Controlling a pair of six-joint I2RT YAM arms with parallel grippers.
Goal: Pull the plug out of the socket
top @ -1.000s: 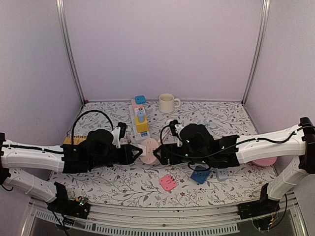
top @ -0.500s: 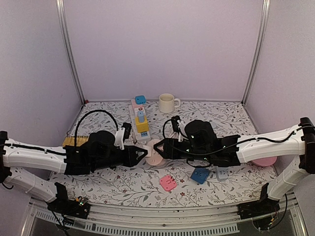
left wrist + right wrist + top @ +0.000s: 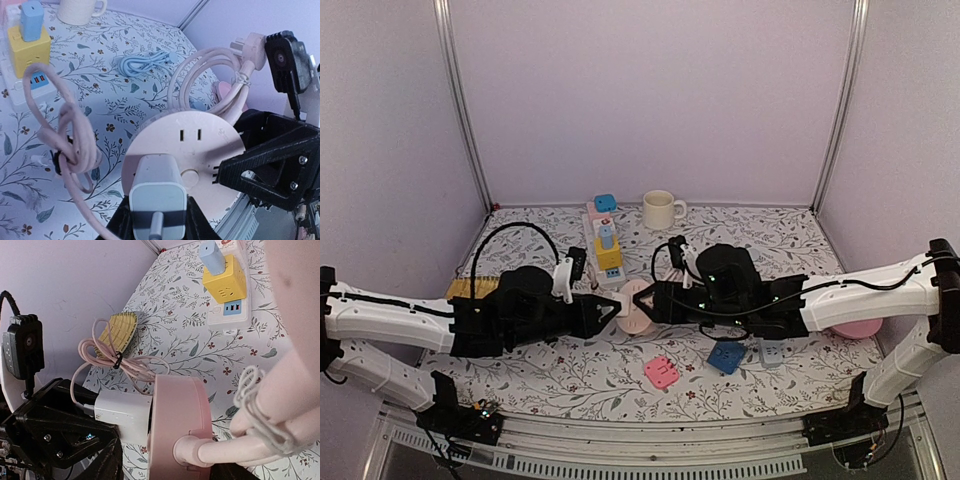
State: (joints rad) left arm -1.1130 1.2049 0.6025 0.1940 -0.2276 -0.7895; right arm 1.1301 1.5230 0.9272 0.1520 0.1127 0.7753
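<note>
Plug one, seated in one round pink socket

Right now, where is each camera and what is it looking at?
Top: above and behind the robot, looking down on the table; left arm and right arm show.
Left wrist: on the left arm, looking at the plug in the socket; the left gripper shows.
Right wrist: on the right arm, looking at the socket's side; the right gripper shows.
Shared: both wrist views see plug and socket.
</note>
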